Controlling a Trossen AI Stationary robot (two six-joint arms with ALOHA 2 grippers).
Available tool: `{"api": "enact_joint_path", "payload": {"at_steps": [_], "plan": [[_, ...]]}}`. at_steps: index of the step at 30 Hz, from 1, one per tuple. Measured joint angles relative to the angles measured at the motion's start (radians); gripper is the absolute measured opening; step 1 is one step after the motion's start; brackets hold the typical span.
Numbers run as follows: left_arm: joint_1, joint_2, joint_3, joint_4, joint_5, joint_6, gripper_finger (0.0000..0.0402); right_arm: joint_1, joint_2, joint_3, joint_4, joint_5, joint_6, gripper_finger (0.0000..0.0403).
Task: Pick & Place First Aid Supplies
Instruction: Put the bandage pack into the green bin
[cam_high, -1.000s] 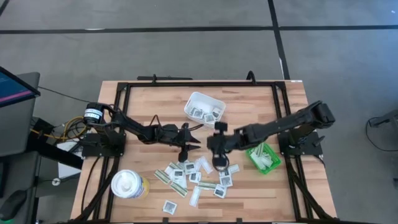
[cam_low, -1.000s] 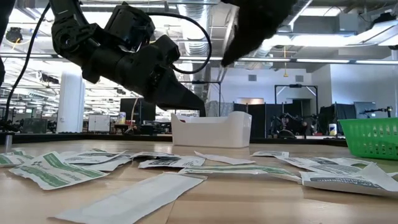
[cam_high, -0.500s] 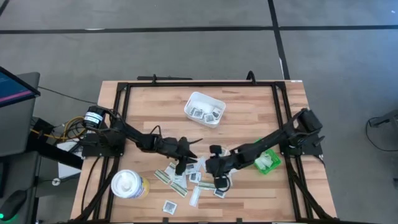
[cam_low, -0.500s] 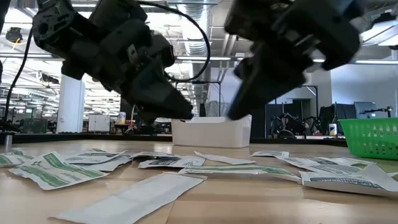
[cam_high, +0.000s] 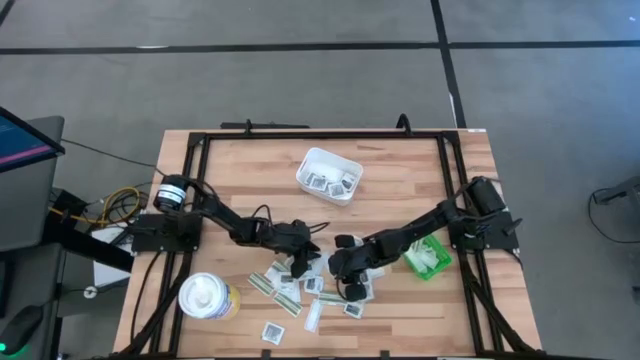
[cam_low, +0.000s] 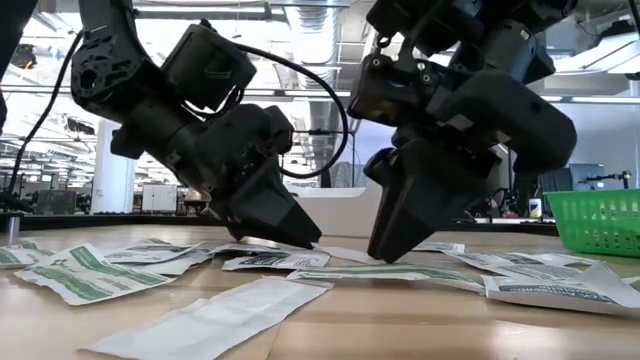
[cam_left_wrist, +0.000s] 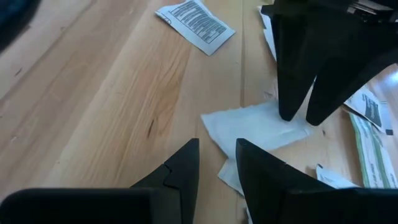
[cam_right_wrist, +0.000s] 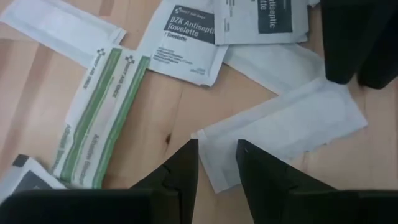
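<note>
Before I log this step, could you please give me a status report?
Left gripper and right gripper low over scattered flat white packets, both slightly open. Nothing gripped. Grippers crowd each other.

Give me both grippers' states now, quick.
Left gripper: fingers narrowly open, empty, over a plain white flat packet.
Right gripper: fingers narrowly open, empty.

The tabletop is pale wood, smooth, with visible grain and a soft sheen. Beneath the left tool and right tool, both matt black plastic, the first aid supplies look like thin, matt, creased paper. Beside the right tool, the green bin is perforated plastic; beyond both, the white tray is smooth plastic.
</note>
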Motion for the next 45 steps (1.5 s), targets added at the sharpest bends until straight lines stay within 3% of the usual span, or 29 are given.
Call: {"api": "enact_joint_path", "payload": {"at_steps": [15, 25, 30, 34, 39, 42, 45], "plan": [[0.0, 0.0, -0.001, -0.003, 0.003, 0.024, 0.0105, -0.03, 0.002, -0.012, 0.051, 0.028, 0.018, 0.0107], [0.0, 0.0, -0.002, -0.01, -0.043, 0.083, 0.0009, -0.029, 0.002, -0.013, 0.057, 0.028, 0.019, 0.0107], [0.002, -0.001, -0.002, -0.009, -0.065, 0.101, 0.0007, -0.016, -0.036, -0.016, 0.047, 0.033, 0.019, 0.0107], [0.004, -0.025, -0.002, -0.013, -0.081, 0.147, 0.0005, 0.003, -0.122, -0.001, -0.079, 0.029, 0.021, 0.0107], [0.006, -0.115, 0.032, 0.002, -0.087, 0.265, 0.0005, 0.044, -0.322, 0.028, -0.234, 0.06, 0.027, 0.0107], [0.006, -0.186, 0.053, 0.002, -0.095, 0.352, 0.0005, 0.076, -0.438, 0.026, -0.329, 0.165, 0.004, 0.0107], [0.006, -0.255, 0.07, 0.005, -0.1, 0.449, 0.0005, 0.088, -0.554, -0.029, -0.305, 0.338, -0.015, 0.0107]]}}
